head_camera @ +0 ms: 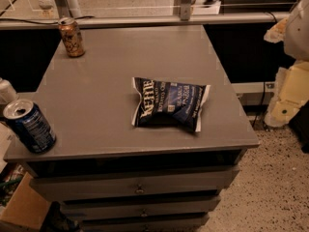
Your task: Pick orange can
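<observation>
Standing at far left of grey drawer cabinet (pixel 111 76), orange can (pixel 71 37), gripper (pixel 288 94) at right edge, open and empty.

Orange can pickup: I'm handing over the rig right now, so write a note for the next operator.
Claw: at the right edge of the view, off the table's right side, touching nothing on it.
Orange can: upright at the table's far left corner, not grasped.
Also there: blue can at the near left corner, chip bag mid-table.
Done: nothing yet.
Left: reach across to the orange can, grasp it, lift.
</observation>
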